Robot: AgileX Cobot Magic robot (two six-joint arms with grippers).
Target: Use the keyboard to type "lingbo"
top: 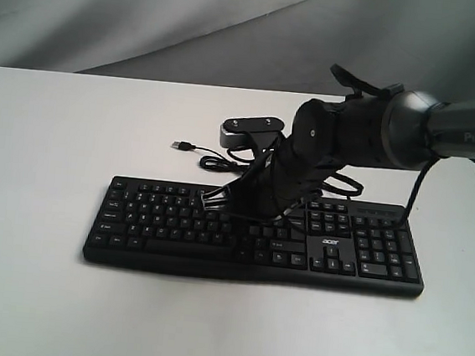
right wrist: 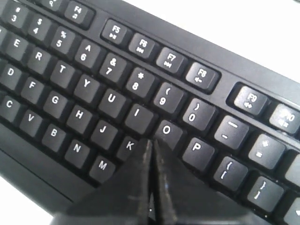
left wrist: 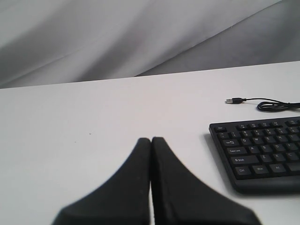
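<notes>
Beneath the right gripper [right wrist: 152, 145] lies the keyboard [right wrist: 70, 89], black with white legends. The gripper's fingers are pressed together with no gap, and nothing is held. The joined tip sits over the letter rows: O key [right wrist: 167, 130] just beyond the tip, K key [right wrist: 130, 146] just beside it, I key [right wrist: 137, 113] near. The key directly under the tip is hidden, so contact cannot be judged.

Exterior view: right arm [top: 411, 119] reaches across the keyboard's middle, with the gripper down over the letter block and the number pad [top: 386, 247] well apart from it.

Left gripper [left wrist: 151, 140]: fingers likewise closed on each other, empty, over bare white table [left wrist: 70, 140]. The keyboard's end lies off to one side of it, not touching. USB plug [left wrist: 229, 101] lies loose on the table beyond the keyboard, well apart from the left gripper.
</notes>
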